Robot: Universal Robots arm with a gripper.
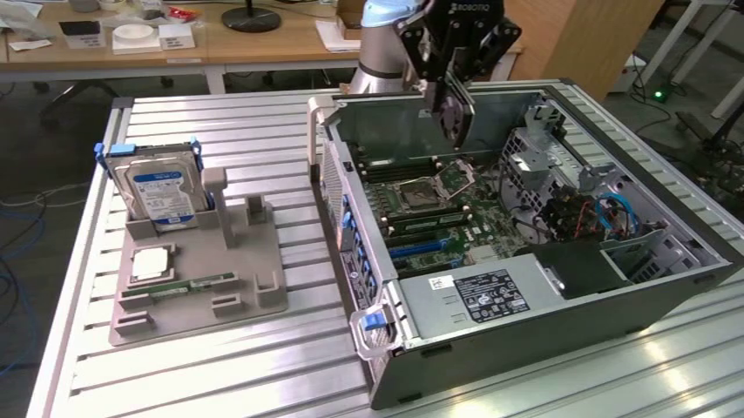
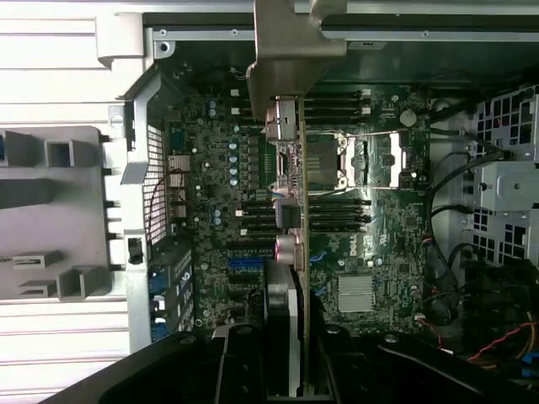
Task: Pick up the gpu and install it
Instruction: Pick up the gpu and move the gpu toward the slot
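One arm at work, reaching in from the far side of the slatted metal table (image 1: 233,131). Gripper (image 1: 449,87) hangs over the open computer case (image 1: 524,340), which lies on its side with the interior facing up.

Grip: fingers (image 2: 232,366) are drawn in to a narrow gap and clamp the gpu (image 1: 457,117) between them, one on each flat face. In the wrist view the gripper (image 2: 282,341) holds one end of the gpu (image 2: 286,286), seen edge-on, and the silver end bracket (image 2: 295,50) is at the opposite end.

Gpu position: held on edge in the air, dark face visible, above the far part of the motherboard (image 1: 448,222). It hangs just beyond the CPU socket (image 1: 421,193). Lower edge looks apart from the board in the exterior view, so the card is not seated. From the wrist view the card's edge runs alongside the socket and across the rows of long black slots.

Case contents: grey power supply (image 1: 489,292) with a white label at the near end; drive cage and loose red and blue cables toward the exterior view's right.

On the exterior view's left, well apart from the case: a grey parts fixture (image 1: 204,261). The hard drive (image 1: 163,196) with a blue-and-white label stands upright at its far end. A narrow green memory stick (image 1: 192,285) lies flat nearer the front.

Wooden desks (image 1: 233,48) stand beyond the table.
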